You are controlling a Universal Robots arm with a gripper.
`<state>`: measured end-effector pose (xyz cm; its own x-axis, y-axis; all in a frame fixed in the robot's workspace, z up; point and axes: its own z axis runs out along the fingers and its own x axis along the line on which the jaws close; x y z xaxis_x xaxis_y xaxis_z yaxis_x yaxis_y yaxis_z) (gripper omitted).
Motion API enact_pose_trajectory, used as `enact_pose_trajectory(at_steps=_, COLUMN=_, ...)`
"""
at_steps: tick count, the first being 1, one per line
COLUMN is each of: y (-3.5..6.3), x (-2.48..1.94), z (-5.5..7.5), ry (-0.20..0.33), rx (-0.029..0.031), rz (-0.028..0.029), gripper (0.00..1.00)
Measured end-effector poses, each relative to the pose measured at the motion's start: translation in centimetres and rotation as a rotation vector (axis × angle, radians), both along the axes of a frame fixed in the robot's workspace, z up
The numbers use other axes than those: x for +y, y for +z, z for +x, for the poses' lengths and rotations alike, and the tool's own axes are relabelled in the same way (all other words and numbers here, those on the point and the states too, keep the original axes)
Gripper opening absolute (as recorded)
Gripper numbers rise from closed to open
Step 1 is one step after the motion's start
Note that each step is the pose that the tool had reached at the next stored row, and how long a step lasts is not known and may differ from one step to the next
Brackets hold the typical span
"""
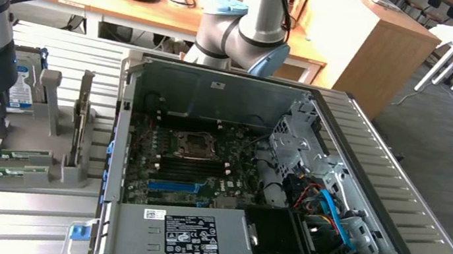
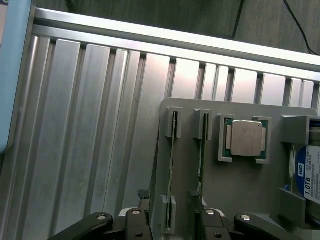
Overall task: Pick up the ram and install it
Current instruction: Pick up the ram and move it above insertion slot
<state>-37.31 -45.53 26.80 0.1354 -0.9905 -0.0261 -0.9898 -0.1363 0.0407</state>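
Jaws: open, gripper (image 2: 169,200) straddling ram (image 2: 172,150), seemingly not touching
Ram: light, stiff, thin, fragile; on edge in tray (image 2: 240,200)
Hold: best by flat faces, mid-length, gently

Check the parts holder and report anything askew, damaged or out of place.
Nothing stands out. The long green ram stick and its twin beside it stand on edge in the slots of the grey plastic holder, the square silver processor chip lies flat in its pocket, and the open gripper straddles the first stick.
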Motion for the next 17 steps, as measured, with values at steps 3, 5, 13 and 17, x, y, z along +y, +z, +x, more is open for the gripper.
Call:
enact_pose_trajectory(at_steps=3, y=-0.05, x=0.0, z=0.0, ry=0.0, rx=0.0, rz=-0.0001, gripper=0.41)
enact_pose_trajectory(at_steps=5, y=-0.09, x=0.0, z=0.0, ry=0.0, rx=-0.0001, rz=0.0, gripper=0.41)
enact_pose_trajectory(at_steps=13, y=-0.25, x=0.0, z=0.0, ry=0.0, rx=0.0, rz=0.0, gripper=0.41)
enact_pose_trajectory(at_steps=17, y=-0.33, x=0.0, z=0.0, ry=0.0, rx=0.0, rz=0.0, gripper=0.41)
